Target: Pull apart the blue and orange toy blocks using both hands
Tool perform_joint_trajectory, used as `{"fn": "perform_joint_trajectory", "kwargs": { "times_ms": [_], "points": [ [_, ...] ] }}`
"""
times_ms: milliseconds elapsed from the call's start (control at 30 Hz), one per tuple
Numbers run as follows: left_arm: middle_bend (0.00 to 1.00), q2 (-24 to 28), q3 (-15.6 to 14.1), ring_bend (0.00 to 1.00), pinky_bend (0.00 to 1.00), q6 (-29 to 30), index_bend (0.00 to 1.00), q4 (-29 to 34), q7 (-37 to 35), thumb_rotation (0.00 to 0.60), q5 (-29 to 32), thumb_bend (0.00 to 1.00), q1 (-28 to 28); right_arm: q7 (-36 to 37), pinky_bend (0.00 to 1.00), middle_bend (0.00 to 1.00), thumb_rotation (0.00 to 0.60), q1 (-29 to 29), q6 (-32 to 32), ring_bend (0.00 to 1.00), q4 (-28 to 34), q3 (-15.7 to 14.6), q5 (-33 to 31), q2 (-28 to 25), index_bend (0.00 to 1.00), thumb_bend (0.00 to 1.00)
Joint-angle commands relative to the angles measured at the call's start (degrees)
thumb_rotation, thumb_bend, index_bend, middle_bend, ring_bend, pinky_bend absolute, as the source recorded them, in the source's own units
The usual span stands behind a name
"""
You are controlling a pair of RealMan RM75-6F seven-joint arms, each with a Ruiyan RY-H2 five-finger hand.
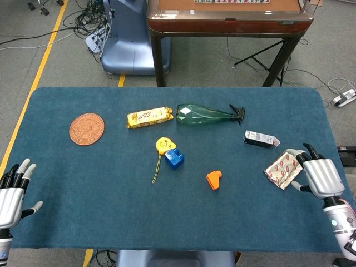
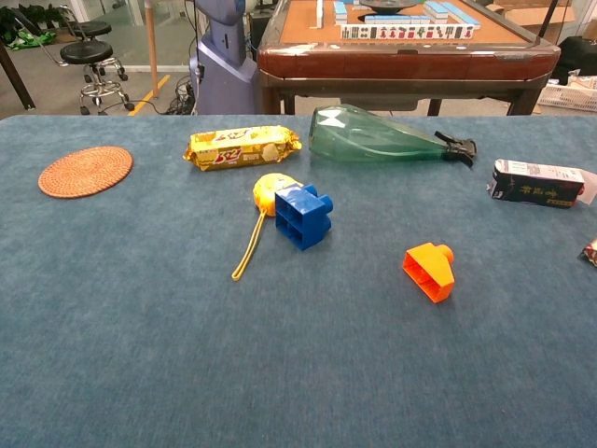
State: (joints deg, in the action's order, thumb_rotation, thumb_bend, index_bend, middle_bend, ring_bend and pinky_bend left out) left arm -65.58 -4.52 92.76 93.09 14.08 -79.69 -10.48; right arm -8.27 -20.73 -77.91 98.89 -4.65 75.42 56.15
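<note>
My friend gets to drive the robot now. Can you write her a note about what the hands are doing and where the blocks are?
Left hand: open, holding nothing, at the near left table edge.
Right hand: open, holding nothing, at the right table edge beside a foil packet.
Blue block: mid-table, right against a yellow tape measure.
Orange block: lying by itself to the right of the blue one and nearer the robot, not touching it.
Done: the two blocks are already apart.
Left: nothing to pull; both hands are away from the blocks.
</note>
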Motion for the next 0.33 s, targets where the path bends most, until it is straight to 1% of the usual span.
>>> {"fn": "perform_joint_trajectory", "kwargs": {
  "times_ms": [33,333],
  "points": [
    [0.01,-0.1,0.7,0.02,0.13,-0.4,0.11,0.0,0.3,0.6,-0.5,0.0,0.2,-0.2,0.4,0.3,0.6,0.5,0.4,0.3,0.0,0.4,0.2,0.1,0.24,0.0],
    [0.01,0.0,2.8,0.03,0.14,-1.9,0.12,0.4,1.3,0.6,-1.0,0.0,0.5,-1.1,0.4,0.3,0.6,0.4,3.0,0.3,1.3,2.9,0.0,-0.6,0.25,0.0]
  ]
}}
